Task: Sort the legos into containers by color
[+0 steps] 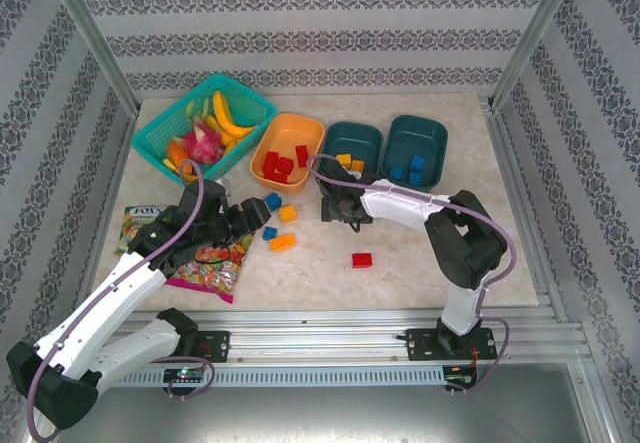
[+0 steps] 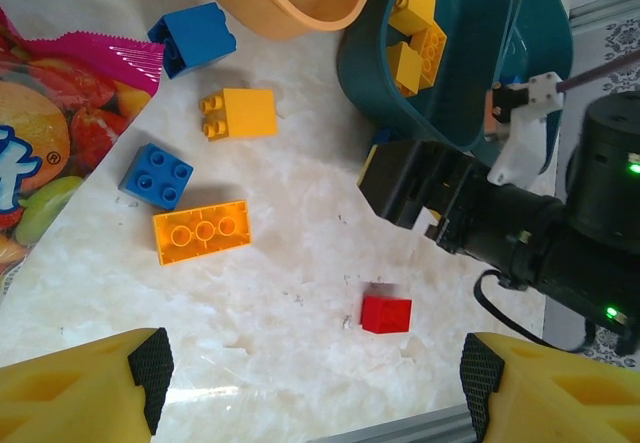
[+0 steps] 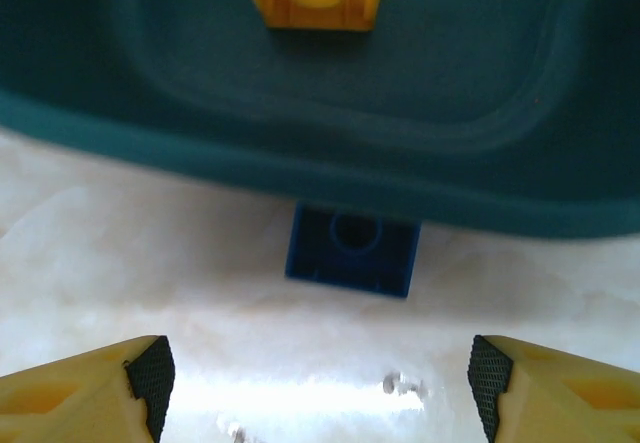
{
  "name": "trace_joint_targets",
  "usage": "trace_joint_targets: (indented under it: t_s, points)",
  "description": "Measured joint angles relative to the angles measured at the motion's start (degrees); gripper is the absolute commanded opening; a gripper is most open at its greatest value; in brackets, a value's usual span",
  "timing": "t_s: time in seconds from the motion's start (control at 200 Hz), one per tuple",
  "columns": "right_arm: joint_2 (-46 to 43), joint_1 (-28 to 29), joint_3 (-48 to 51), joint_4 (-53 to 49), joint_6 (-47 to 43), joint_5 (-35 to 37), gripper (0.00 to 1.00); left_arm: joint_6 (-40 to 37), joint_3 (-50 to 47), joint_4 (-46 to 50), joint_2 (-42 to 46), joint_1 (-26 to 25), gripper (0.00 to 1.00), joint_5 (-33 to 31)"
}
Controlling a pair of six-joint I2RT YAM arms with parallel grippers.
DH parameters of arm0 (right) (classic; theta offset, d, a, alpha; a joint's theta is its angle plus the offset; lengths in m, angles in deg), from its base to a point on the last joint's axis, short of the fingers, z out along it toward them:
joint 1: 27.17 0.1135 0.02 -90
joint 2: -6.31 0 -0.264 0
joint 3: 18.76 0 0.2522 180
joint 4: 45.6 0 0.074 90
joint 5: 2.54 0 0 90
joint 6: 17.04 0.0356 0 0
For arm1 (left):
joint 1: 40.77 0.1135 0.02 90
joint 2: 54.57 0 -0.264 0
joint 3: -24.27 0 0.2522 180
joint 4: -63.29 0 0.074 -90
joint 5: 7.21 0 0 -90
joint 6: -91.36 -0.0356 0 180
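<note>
- At far left, a glossy, crinkled candy bag [image 2: 50, 133] lies just beside the loose legos [image 2: 202, 231], hard studded bricks on the marbled surface [image 2: 300, 193]
- Left pincer [image 2: 315, 368] hovers over them, jaws wide and empty, likely choosing one
- Orange tub [image 1: 290, 116] keeps the reds together
- Right pincer [image 3: 320, 378], spread and empty, faces a blue brick [image 3: 350, 253] tucked under the smooth rim of the middle teal tub [image 1: 352, 126], which holds yellows
- Right teal tub [image 1: 415, 118] holds blues

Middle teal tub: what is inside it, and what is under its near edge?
Inside the tub, yellow bricks. A blue brick sits at its near wall, far end covered by the rim.
</note>
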Motion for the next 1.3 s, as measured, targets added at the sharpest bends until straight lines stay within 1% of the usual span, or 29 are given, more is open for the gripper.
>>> trace_joint_targets:
  t_s: [0.205,0.679,0.894,1.124,1.229,1.299]
  points:
    - [3.08,-1.14,0.00,2.45,-0.04,0.87,0.69,-0.02,0.00,-0.61,0.00,-0.28,0.78,0.59]
    - [5.16,-2.60,-1.29,4.96,-0.55,0.90,0.40,-0.02,0.00,-1.25,-0.02,-0.33,0.78,0.90]
    - [5.16,-2.62,-1.38,5.44,-1.62,0.96,0.31,-0.02,0.00,-1.38,-0.37,-0.33,0.78,1.01]
    - [3.39,-2.49,0.70,5.55,-1.86,0.83,0.28,-0.04,0.00,-2.10,-0.59,-0.33,0.78,1.18]
    - [-0.55,-1.68,3.98,4.79,-1.81,0.61,0.27,-0.42,0.09,-2.40,-1.60,-0.63,0.78,2.08]
    - [-4.76,-0.59,6.19,3.63,-1.66,0.17,0.27,-1.01,0.63,-2.56,-3.13,-1.60,0.78,2.80]
